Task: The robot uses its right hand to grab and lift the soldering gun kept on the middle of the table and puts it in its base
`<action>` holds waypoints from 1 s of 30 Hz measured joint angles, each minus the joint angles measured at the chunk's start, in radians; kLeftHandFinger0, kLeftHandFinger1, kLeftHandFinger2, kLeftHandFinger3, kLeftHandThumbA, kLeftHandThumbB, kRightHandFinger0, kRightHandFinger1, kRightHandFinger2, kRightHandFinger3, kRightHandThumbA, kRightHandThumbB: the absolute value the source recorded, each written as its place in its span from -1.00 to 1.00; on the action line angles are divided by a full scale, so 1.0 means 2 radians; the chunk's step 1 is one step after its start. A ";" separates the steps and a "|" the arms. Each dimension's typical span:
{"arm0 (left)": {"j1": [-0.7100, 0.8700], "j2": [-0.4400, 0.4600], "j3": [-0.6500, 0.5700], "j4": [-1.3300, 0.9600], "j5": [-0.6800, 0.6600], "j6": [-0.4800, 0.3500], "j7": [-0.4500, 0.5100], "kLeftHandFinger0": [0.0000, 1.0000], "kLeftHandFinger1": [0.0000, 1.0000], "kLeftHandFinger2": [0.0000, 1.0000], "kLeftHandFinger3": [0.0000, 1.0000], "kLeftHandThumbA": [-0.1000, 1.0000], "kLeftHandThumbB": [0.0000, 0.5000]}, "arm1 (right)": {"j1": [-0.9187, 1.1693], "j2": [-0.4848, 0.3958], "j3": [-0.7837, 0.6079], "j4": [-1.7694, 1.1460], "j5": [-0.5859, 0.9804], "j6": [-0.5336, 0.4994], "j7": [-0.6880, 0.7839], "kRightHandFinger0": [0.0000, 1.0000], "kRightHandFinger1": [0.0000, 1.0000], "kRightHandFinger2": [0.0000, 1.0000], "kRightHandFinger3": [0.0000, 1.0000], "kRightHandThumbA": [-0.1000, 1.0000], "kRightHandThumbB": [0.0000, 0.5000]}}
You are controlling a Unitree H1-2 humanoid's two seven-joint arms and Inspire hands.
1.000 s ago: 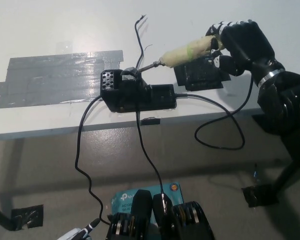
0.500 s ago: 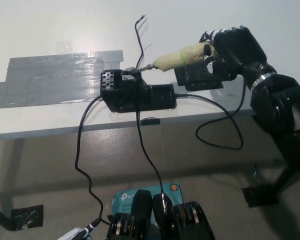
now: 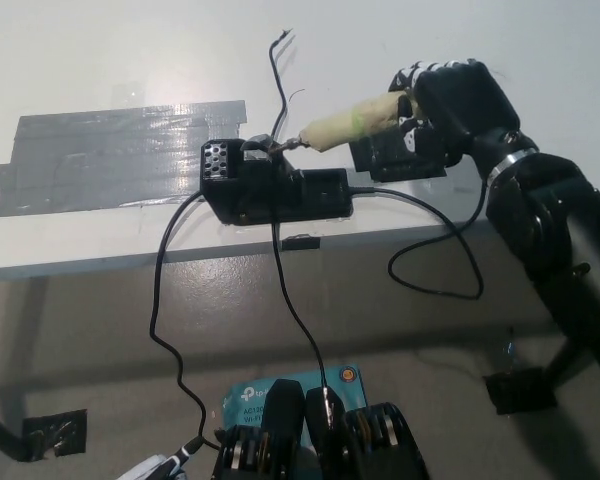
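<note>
Your right hand [image 3: 442, 95] is clamped on the soldering gun [image 3: 350, 122], its tip at the holder on the base [image 3: 270, 185], so keep the tilt and slide it in leftward, clear of the cable [image 3: 280, 60].

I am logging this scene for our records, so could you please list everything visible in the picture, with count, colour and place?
soldering gun: one, pale yellow handle with a green band, metal tip pointing left at the base, held above the table
base: one, black, near the table's front edge, middle
black tape patch: one, on the table under the right hand
tape patch: one, grey, on the table's left part
cables: several, black, running from the base over the table edge to the floor
table: one, white
blue box: one, teal, on the floor at bottom middle
right hand: black, shut on the soldering gun's handle
left hand: white, only a sliver at the bottom edge
</note>
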 measured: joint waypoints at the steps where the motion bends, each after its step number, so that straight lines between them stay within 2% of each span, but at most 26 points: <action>1: 0.000 0.000 0.000 0.000 0.000 0.000 0.000 -1.00 -1.00 -1.00 -1.00 1.00 1.00 | 0.000 0.001 0.000 0.000 0.000 0.001 0.001 -1.00 -0.49 0.19 -0.63 -1.00 -0.70; 3: 0.000 0.000 0.000 0.000 0.001 0.000 0.000 -1.00 -1.00 -1.00 -1.00 1.00 1.00 | 0.000 0.002 0.002 -0.001 -0.001 0.003 0.003 -1.00 -0.48 0.20 -0.64 -1.00 -0.77; 6: -0.001 0.000 0.000 0.000 0.002 0.000 0.000 -1.00 -1.00 -1.00 -1.00 1.00 1.00 | 0.000 0.003 0.006 -0.001 -0.002 0.005 0.004 -1.00 -0.42 0.31 -0.68 -1.00 -0.74; 8: -0.002 0.000 -0.001 0.000 0.003 0.000 0.000 -1.00 -1.00 -1.00 -1.00 1.00 1.00 | 0.000 0.003 0.010 0.001 -0.003 0.005 0.004 -1.00 -0.40 0.36 -0.63 -1.00 -0.96; 9: -0.002 0.000 -0.001 0.000 0.003 0.000 0.000 -1.00 -1.00 -1.00 -1.00 1.00 1.00 | 0.000 0.004 0.012 0.001 -0.004 0.005 0.004 -1.00 -0.39 0.37 -0.60 -1.00 -1.00; 10: -0.002 0.000 -0.001 0.000 0.004 0.001 0.000 -1.00 -1.00 -1.00 -1.00 1.00 1.00 | 0.000 0.005 0.012 0.001 -0.003 0.005 0.003 -1.00 -0.34 0.42 -0.46 -1.00 -0.94; 12: -0.003 0.000 -0.001 0.000 0.005 0.001 0.000 -1.00 -1.00 -1.00 -1.00 1.00 1.00 | 0.000 0.009 0.012 0.002 -0.003 0.005 0.002 -1.00 -0.38 0.37 -0.45 -1.00 -0.89; 16: -0.005 0.000 -0.002 0.000 0.006 0.001 0.000 -1.00 -1.00 -1.00 -1.00 1.00 1.00 | -0.001 0.013 0.022 0.010 -0.007 0.004 -0.001 -1.00 -0.41 0.35 -0.60 -1.00 -0.66; 18: -0.006 0.000 -0.003 0.000 0.007 0.002 0.000 -1.00 -1.00 -1.00 -1.00 1.00 1.00 | -0.001 0.015 0.026 0.013 -0.010 0.003 -0.004 -1.00 -0.42 0.35 -0.56 -1.00 -0.75; 19: -0.006 0.000 -0.003 0.000 0.007 0.003 0.000 -1.00 -1.00 -1.00 -1.00 1.00 1.00 | -0.002 0.015 0.027 0.014 -0.012 0.003 -0.005 -1.00 -0.40 0.42 -0.52 -1.00 -0.79; 20: -0.006 0.000 -0.003 0.000 0.007 0.004 0.000 -1.00 -1.00 -1.00 -1.00 1.00 1.00 | -0.003 0.015 0.029 0.016 -0.013 0.001 -0.007 -1.00 -0.43 0.40 -0.49 -1.00 -0.91; 21: -0.006 0.000 -0.003 0.000 0.007 0.005 0.000 -1.00 -1.00 -1.00 -1.00 1.00 1.00 | -0.004 0.015 0.030 0.018 -0.014 -0.001 -0.009 -1.00 -0.42 0.40 -0.35 -1.00 -0.92; 22: -0.006 0.000 -0.003 0.000 0.007 0.005 0.000 -1.00 -1.00 -1.00 -1.00 1.00 1.00 | -0.006 0.015 0.032 0.021 -0.015 -0.001 -0.010 -1.00 -0.35 0.47 -0.40 -1.00 -0.91; 23: -0.006 0.000 -0.003 0.000 0.007 0.006 0.000 -1.00 -1.00 -1.00 -1.00 1.00 1.00 | -0.007 0.015 0.033 0.023 -0.015 -0.002 -0.010 -1.00 -0.31 0.51 -0.46 -1.00 -0.74; 25: -0.006 -0.001 -0.003 0.000 0.007 0.006 0.000 -1.00 -1.00 -1.00 -1.00 1.00 1.00 | -0.011 0.016 0.036 0.031 -0.017 -0.005 -0.013 -1.00 -0.36 0.45 -0.55 -1.00 -0.81; 28: -0.006 -0.001 -0.003 -0.003 0.007 0.007 0.000 -1.00 -1.00 -1.00 -1.00 1.00 1.00 | -0.018 0.017 0.040 0.037 -0.021 -0.006 -0.019 -1.00 -0.28 0.47 -0.47 -1.00 -0.85; 30: -0.006 -0.001 -0.003 -0.004 0.007 0.007 0.000 -1.00 -1.00 -1.00 -1.00 1.00 1.00 | -0.023 0.017 0.044 0.045 -0.023 -0.008 -0.022 -1.00 -0.32 0.32 -0.52 -1.00 -0.82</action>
